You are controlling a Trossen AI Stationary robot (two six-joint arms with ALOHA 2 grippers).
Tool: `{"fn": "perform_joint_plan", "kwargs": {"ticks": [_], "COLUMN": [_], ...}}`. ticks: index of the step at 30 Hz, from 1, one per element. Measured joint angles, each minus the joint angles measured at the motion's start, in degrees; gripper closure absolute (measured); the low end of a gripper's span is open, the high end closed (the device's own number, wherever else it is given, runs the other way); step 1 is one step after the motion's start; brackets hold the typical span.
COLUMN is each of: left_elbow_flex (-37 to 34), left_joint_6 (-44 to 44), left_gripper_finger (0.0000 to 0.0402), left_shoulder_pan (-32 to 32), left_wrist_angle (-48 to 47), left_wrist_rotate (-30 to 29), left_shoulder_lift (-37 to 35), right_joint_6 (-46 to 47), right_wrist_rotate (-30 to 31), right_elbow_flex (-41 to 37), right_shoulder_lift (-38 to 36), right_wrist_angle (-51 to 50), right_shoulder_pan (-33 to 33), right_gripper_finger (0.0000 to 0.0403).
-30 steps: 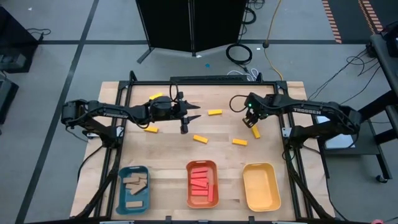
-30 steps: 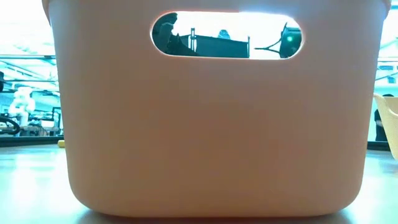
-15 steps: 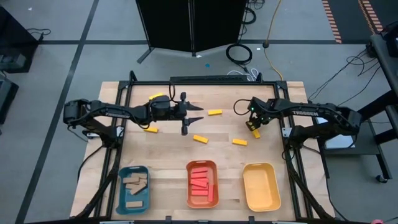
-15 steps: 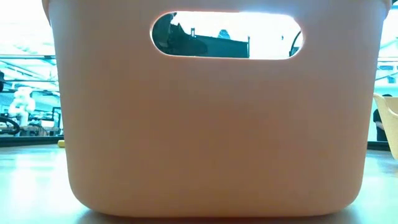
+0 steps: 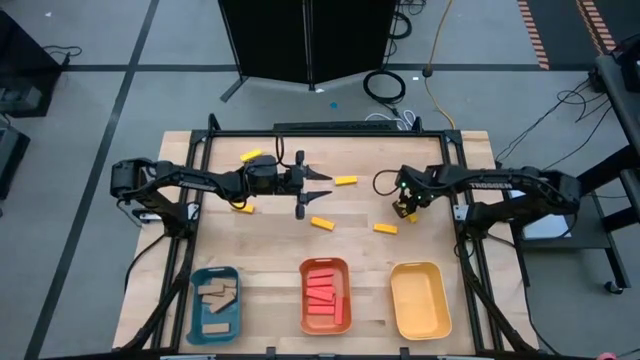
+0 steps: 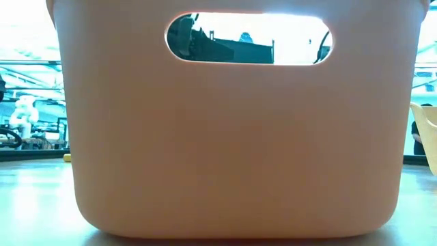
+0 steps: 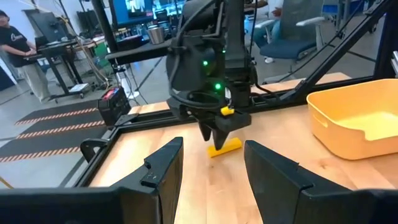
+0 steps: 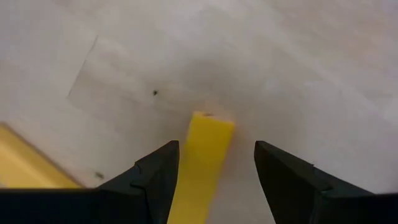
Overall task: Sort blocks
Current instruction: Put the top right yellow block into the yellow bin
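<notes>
Right gripper [image 8: 211,171] poised low over a small flat yellow wooden block [image 8: 202,162] on the pale wooden table [image 5: 270,250], fingers parted, straddling the bar, nothing clamped yet. Advisable: centre on the bar's long axis, descend square, close on the narrow sides, lift clear before swinging toward the yellow rounded plastic tray [image 5: 419,300] (near edge, well apart). Left gripper [image 5: 312,188] at table centre, fingers part open, empty. Remaining loose yellow blocks [image 5: 322,223] scattered mid-table; red and tan already binned.
</notes>
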Motion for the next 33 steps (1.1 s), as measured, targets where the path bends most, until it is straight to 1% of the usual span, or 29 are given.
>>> {"fn": "perform_joint_plan", "kwargs": {"ticks": [5,8,14,18,20,22,27,30,33], "left_elbow_flex": [0.0,0.0,0.0,0.0,0.0,0.0,0.0,0.0,0.0], "left_joint_6": [0.0,0.0,0.0,0.0,-0.1,-0.5,-1.4,-1.4,-1.5], "left_gripper_finger": [0.0233,0.0233,0.0233,0.0233,0.0233,0.0233,0.0233,0.0233,0.0233], "left_shoulder_pan": [0.0,0.0,0.0,0.0,0.0,0.0,0.0,0.0,0.0], "left_wrist_angle": [0.5,0.5,0.5,1.5,1.6,1.5,1.6,1.6,1.7], "left_wrist_rotate": [-0.1,-0.1,-0.2,-0.2,-0.2,-0.2,-0.3,-0.3,-0.3], "left_shoulder_lift": [0.0,0.0,0.0,0.0,0.0,0.0,0.0,0.0,0.0], "right_joint_6": [2.3,4.1,7.5,7.9,7.8,7.6,6.3,4.6,1.7], "right_wrist_rotate": [0.2,2.0,2.0,2.0,2.0,2.0,2.2,2.0,1.6], "right_elbow_flex": [0.0,-0.3,-4.3,-5.1,-5.2,-5.2,-5.1,-4.9,-2.7], "right_shoulder_lift": [0.0,0.0,0.0,-0.1,-0.1,-0.1,-0.1,0.0,-0.5], "right_wrist_angle": [1.6,0.8,2.2,3.6,4.0,4.3,5.0,8.5,10.3], "right_shoulder_pan": [3.3,4.4,5.2,5.4,5.9,6.3,7.2,7.5,7.9], "right_gripper_finger": [0.02,0.02,0.02,0.0205,0.0218,0.0241,0.033,0.0335,0.0335]}}
